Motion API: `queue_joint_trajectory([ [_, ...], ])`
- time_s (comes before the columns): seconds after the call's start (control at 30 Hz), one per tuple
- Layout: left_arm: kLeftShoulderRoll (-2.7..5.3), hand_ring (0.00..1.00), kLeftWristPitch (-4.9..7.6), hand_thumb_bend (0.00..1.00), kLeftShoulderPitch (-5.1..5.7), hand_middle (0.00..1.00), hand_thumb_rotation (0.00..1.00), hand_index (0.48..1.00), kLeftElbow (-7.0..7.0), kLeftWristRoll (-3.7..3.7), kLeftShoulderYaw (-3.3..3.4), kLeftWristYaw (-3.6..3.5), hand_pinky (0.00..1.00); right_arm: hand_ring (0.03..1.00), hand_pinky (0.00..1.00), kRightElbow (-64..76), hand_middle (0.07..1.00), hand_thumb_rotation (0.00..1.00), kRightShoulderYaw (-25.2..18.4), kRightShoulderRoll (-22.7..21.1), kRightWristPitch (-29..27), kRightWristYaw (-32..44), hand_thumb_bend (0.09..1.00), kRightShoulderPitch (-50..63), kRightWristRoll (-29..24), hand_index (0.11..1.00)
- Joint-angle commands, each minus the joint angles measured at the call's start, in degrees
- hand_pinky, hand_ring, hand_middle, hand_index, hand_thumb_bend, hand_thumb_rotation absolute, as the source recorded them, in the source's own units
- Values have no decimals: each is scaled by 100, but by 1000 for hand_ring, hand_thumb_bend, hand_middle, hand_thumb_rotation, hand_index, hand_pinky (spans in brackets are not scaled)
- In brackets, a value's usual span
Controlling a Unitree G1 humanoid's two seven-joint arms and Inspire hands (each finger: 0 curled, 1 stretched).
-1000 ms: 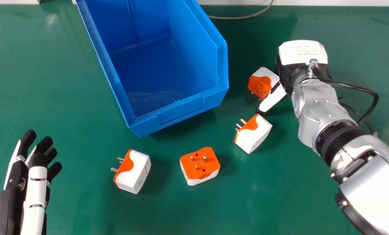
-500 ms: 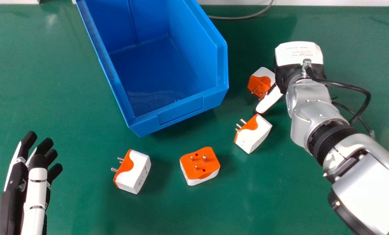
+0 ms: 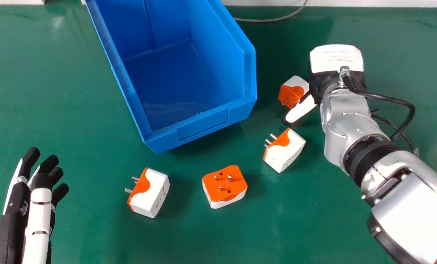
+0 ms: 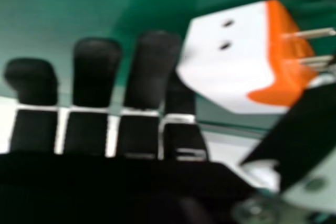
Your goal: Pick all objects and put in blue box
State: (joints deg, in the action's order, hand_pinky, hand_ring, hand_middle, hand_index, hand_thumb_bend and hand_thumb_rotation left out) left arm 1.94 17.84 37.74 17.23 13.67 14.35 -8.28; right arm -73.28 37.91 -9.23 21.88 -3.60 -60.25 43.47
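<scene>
Right hand (image 4: 97,72): fingers straight, mostly closed, gripping nothing. Travel adapter (image 3: 290,94), 1: between fingers and thumb (image 4: 304,129). Handling: both should close evenly on casing (image 4: 226,56), clear of pins (image 4: 312,33).

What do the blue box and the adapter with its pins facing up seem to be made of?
Blue box: probably moulded plastic, semi-gloss, with faint reflections on its floor.
Adapter: likely smooth, hard plastic, judging by its clean orange and white shell; its pins glint silvery, like metal.
</scene>
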Motion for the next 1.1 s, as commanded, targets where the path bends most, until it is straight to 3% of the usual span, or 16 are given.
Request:
queue_joint_trajectory([
  [0.0, -14, 889, -35, 461, 44, 887, 749, 914, 174, 47, 20, 40, 868, 223, 154, 39, 312, 535, -94, 3, 47, -143, 821, -199, -24, 576],
  [0.13, -11, 890, -88, 462, 38, 885, 747, 912, 204, 51, 21, 54, 868, 201, 133, 28, 289, 521, -99, 19, 73, -247, 797, -201, 9, 540],
  [0.23, -15, 891, -110, 468, 18, 885, 745, 912, 204, 67, 22, 61, 872, 185, 119, 60, 272, 519, -367, 82, 190, -328, 787, -229, -212, 535],
  [0.3, -22, 890, -56, 475, -7, 885, 744, 911, 156, 80, 26, 31, 871, 177, 111, 33, 265, 510, -290, 75, 170, -227, 787, -248, -133, 549],
  [0.4, -23, 890, 11, 470, -27, 885, 741, 912, 93, 41, 44, 25, 871, 202, 132, 32, 295, 513, -379, 103, 236, -287, 783, -249, -221, 569],
  [0.6, -19, 886, -5, 450, -8, 882, 737, 910, 92, 96, 62, -9, 859, 188, 122, 73, 273, 524, -492, 145, 353, -412, 769, -215, -285, 503],
  [0.77, -21, 888, -34, 450, 5, 882, 733, 911, 94, 127, 78, -25, 862, 178, 112, 162, 266, 499, -737, 130, 153, -769, 714, -92, -468, 504],
  [0.8, -27, 889, -51, 452, 17, 883, 733, 912, 110, 130, 81, -30, 862, 176, 110, 127, 264, 430, -454, 79, 48, -698, 673, -78, -206, 501],
  [0.87, -40, 889, -17, 452, 21, 883, 733, 912, 87, 167, 90, -74, 862, 176, 110, 109, 264, 430, -397, 73, -5, -857, 673, -42, -158, 501],
  [0.93, -57, 890, 34, 458, 2, 885, 734, 913, 20, 189, 114, -107, 867, 188, 120, 81, 302, 293, -309, 57, -52, -934, 618, -23, -75, 497],
  [0.97, -68, 890, 32, 458, 1, 885, 734, 913, 5, 202, 122, -122, 867, 188, 120, 91, 302, 293, -338, 42, -136, -1031, 618, 4, -104, 497],
  [1.07, -60, 892, 19, 461, 13, 888, 735, 915, 25, 183, 126, -100, 874, 212, 138, 82, 363, 187, -290, 19, -228, -1243, 586, 48, -70, 493],
])
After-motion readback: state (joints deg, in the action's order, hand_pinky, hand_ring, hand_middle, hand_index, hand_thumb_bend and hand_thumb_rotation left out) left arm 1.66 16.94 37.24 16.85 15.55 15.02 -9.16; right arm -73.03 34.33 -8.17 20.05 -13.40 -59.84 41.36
